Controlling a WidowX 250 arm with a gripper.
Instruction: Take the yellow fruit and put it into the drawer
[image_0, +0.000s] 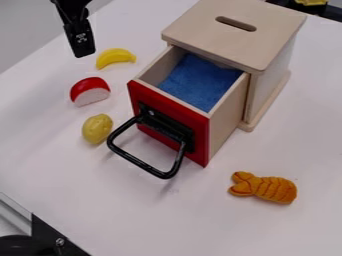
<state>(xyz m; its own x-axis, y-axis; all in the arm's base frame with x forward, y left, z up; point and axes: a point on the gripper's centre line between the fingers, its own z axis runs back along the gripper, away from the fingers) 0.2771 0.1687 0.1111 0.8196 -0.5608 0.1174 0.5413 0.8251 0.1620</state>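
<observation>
As you look down at the box (234, 25), you have the claw (81, 42) hanging at its far left, above the white tabletop (194, 215). You cannot tell from this angle whether the claw is spread or pressed together; you can see a gap between it and the banana (116, 57) near its tip.

Both the banana and the duller lemon (97, 128) could pass for your yellow fruit. You find the 2 of them on the tabletop to the left of the box, outside its drawer (170, 122): the banana lies farther back, bright and curved, and the lemon sits nearer you, close to the black handle (142, 166). Between these 2, also left of the box, you see a red piece (89, 91) with a pale flat face.

Pulled out of the box toward you and to the left, the drawer has a red front, pale wooden sides and a blue lining (199, 82). You can see 1 slot (236, 23) in the box's flat wooden top. In front of the box and to its right, you have an orange toy (264, 187) marked with dark lines, lying on the tabletop well apart from the fruit.
</observation>
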